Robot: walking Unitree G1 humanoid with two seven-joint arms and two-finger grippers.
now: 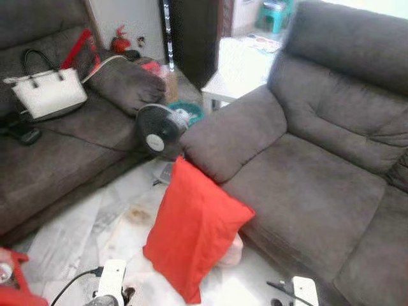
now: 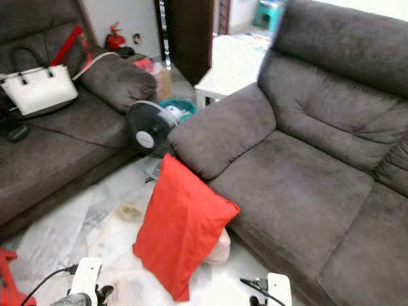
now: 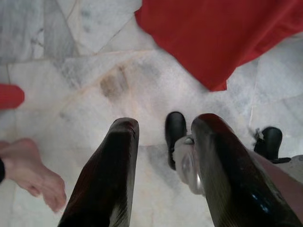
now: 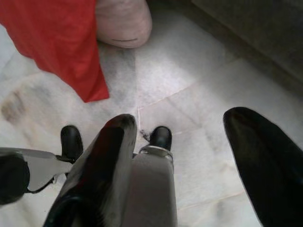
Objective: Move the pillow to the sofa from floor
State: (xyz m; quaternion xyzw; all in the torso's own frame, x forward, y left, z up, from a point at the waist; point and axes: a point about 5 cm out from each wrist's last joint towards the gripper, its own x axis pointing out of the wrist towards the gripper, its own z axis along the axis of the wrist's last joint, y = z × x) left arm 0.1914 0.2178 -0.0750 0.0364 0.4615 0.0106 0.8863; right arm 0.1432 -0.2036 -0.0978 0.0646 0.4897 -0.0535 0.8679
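The square red fabric pillow (image 1: 194, 233) leans on its corner against the grey suede sofa (image 1: 306, 185) front, so I hold my left gripper (image 3: 163, 142) and right gripper (image 4: 182, 137) low before it, fingers spread wide.

No text, label, brand, number or sign can be read anywhere in these views.

Red pillow (image 1: 194, 229) stands on marble floor (image 1: 76, 236).
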